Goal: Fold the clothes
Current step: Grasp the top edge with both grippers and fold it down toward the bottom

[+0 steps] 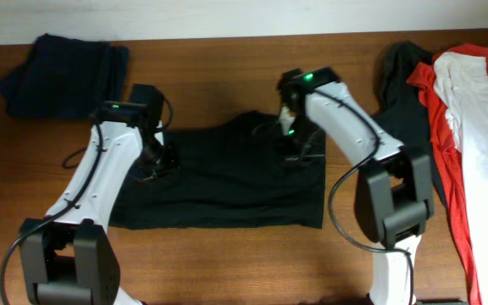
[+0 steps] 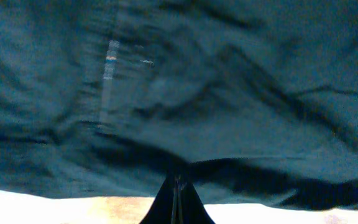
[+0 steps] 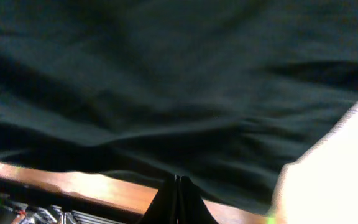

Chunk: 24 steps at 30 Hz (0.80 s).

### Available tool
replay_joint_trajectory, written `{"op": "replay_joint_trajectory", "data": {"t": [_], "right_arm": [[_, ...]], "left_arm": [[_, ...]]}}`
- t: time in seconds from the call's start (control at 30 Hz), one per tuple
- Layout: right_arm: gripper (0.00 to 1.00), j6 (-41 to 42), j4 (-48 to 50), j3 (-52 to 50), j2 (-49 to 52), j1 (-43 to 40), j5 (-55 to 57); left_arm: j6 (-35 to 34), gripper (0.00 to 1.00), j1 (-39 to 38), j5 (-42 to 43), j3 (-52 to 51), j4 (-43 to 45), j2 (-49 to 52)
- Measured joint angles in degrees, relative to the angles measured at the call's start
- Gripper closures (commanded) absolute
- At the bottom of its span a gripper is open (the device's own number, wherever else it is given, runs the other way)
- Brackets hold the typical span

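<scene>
A black garment [image 1: 227,182] lies spread on the wooden table [image 1: 227,68] in the overhead view. Its upper edge is bunched between the two arms. My left gripper [image 1: 155,165] is at its upper left part. In the left wrist view the fingers [image 2: 178,190] are pressed together with the dark cloth [image 2: 197,93] lying below. My right gripper [image 1: 295,144] is at the upper right part. In the right wrist view its fingers [image 3: 178,186] are also shut above the black cloth [image 3: 166,81].
A dark navy folded garment [image 1: 62,72] lies at the back left. At the right edge a red and white shirt [image 1: 473,127] lies over another dark garment [image 1: 401,85]. The arm bases stand at the front edge.
</scene>
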Motion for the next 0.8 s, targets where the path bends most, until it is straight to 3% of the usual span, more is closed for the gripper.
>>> {"op": "replay_joint_trajectory", "data": {"t": [0.1,0.2,0.27,0.37,0.4,0.43,0.5,0.57,0.63,0.7,0.8], "right_arm": [[0.96,3.9,4.4,-0.4,0.0,9.6,-2.0],[0.96,8.5,7.2,-0.5,-0.8,10.4,-2.2],[0.96,10.5,6.0,-0.5,-6.1,8.9,1.2],[0.96,14.2,-2.4,-0.9,-24.1,3.9,12.9],[0.9,15.1,-3.8,-3.8,-31.2,3.5,16.4],[0.54,16.0,0.4,-9.0,-35.5,3.7,17.8],[0.6,19.0,12.5,-26.1,-40.9,4.2,17.5],[0.6,20.6,26.2,-35.8,-39.5,4.7,9.5],[0.76,19.0,35.2,-36.5,-38.1,4.7,4.7],[0.9,18.3,37.3,-36.5,-32.5,4.7,1.5],[0.94,17.9,40.5,-36.6,-21.8,5.4,-1.2]], "left_arm": [[0.0,0.99,-1.8,0.6,-1.2,1.2,0.0],[0.2,1.0,-1.3,1.9,-6.7,5.1,0.0],[1.7,0.99,-1.3,2.1,-9.2,5.4,0.0],[2.6,1.0,-1.3,2.3,-9.6,6.3,0.0],[2.7,0.99,-1.3,2.3,-9.6,6.3,0.0],[2.7,0.99,-1.3,1.8,-9.6,6.2,0.0],[2.8,0.99,-1.3,0.9,-9.8,6.8,0.0],[2.9,1.0,-1.3,0.8,-9.8,7.2,0.0],[2.9,1.0,-1.5,3.2,-9.9,9.0,0.0],[2.9,0.99,-2.8,4.8,-10.0,9.9,0.0],[2.9,1.0,-5.9,6.3,-11.5,14.1,0.0]]}}
